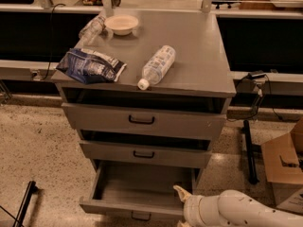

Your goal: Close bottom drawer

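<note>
The bottom drawer (137, 193) of the grey cabinet (199, 70) is pulled far out, its bare grey inside showing. Its low front runs along the picture's lower edge, with the small black handle (141, 216) fully in view. My gripper (181, 195) reaches in from the lower right on a white arm (236, 212). One pale finger (180, 191) points up over the drawer's right front corner. The gripper's body is in view, and the other finger shows partly at the lower edge.
The top drawer (142, 119) and middle drawer (143, 153) stand slightly out. On the cabinet top lie a plastic bottle (156, 66), a blue snack bag (91, 66), a white bowl (121, 24) and a clear wrapper (92, 28). A cardboard box (284, 162) and a black stand (249, 150) are on the right.
</note>
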{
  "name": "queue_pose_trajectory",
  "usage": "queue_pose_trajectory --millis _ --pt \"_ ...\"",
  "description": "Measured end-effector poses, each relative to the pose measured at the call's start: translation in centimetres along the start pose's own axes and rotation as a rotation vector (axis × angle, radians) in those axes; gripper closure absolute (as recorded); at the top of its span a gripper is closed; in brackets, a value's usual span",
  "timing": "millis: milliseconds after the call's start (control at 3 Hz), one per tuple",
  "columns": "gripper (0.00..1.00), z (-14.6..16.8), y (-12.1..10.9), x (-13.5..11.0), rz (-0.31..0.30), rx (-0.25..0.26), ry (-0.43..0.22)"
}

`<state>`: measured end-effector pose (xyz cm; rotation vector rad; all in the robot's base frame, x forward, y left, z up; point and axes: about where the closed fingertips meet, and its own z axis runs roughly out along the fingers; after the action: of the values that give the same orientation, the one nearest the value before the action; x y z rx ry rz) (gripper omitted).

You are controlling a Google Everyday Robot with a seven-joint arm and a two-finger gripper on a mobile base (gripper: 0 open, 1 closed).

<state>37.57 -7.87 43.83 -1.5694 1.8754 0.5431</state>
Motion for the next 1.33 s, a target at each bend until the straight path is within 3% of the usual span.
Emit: queue_pose_trajectory --millis 333,667,1000,1333 --pt "0.00 0.3 -0.2 0.3 0.005 0.032 0.015" --pt "0.16 2.4 -2.0 1.6 -0.042 0.086 0.002" --pt "0.38 6.0 -3.4 4.0 -0.096 0.097 -0.058" --pt "0.63 9.9 -4.6 6.6 -0.143 0.075 -0.144"
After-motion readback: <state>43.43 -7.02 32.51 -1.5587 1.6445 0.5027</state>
